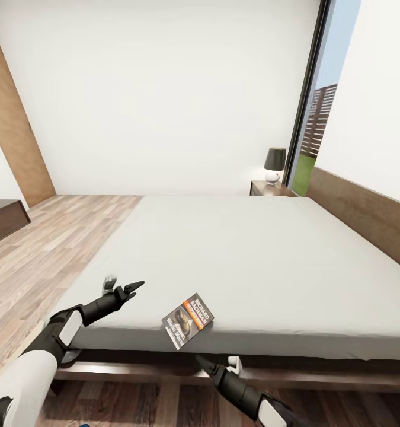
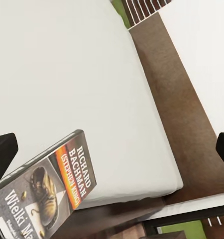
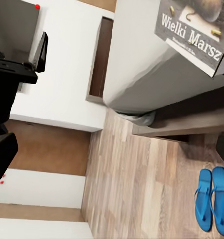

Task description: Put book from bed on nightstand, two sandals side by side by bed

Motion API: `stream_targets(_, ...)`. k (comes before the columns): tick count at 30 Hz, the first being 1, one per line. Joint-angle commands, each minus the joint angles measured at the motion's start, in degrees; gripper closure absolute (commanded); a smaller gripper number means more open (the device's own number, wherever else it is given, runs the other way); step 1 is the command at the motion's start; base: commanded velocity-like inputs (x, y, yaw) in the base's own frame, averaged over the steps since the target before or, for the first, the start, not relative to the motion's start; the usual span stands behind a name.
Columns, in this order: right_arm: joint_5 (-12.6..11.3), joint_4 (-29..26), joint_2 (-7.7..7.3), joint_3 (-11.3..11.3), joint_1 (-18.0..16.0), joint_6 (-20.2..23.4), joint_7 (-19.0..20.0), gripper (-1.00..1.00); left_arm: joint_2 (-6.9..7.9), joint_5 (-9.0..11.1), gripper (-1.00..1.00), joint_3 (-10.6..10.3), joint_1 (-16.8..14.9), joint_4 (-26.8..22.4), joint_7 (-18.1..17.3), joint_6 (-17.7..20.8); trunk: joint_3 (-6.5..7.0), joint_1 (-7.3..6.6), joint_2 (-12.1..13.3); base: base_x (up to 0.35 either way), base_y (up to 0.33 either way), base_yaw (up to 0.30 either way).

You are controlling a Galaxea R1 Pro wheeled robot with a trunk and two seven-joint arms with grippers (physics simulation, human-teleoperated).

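1. Jaws of both grippers are standing apart, gripping nothing: left gripper (image 1: 124, 289) is hovering over bed (image 1: 253, 261) near its side edge, right gripper (image 1: 214, 362) is hanging by that edge.
2. Book (image 1: 188, 321) is lying at mattress edge, overhanging it, btwn the two grippers.
3. Sandals (image 3: 214, 200) are lying side by side on floor (image 3: 142, 189) nr the bed.
4. Nightstand (image 1: 269, 188) w/ lamp (image 1: 275, 164) is standing beside the headboard (image 1: 365, 210).

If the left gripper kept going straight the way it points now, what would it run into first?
Most likely nothing nearby: the left gripper, open, points low across the bed; the book lies off to one side. Depth is uncertain.
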Motion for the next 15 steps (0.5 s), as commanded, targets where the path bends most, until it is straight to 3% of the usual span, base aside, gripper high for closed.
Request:
stream_targets(1, -0.6, -0.3, 0.03, 0.3, 0.0, 0.5, 0.0, -1.00, -0.01, 0.3, -1.00, 0.1, 0.0, 0.0, -0.1, 0.4, -0.05, -0.01, 0.0, 0.000, 0.000, 0.000)
stream_targets(15, -0.8, -4.1, 0.05, 0.0, 0.0, 0.5, 0.0, -1.00, -0.28, 0.3, -1.00, 0.1, 0.0, 0.1, -0.1, 0.4, -0.05, -0.01, 0.0, 0.000, 0.000, 0.000)
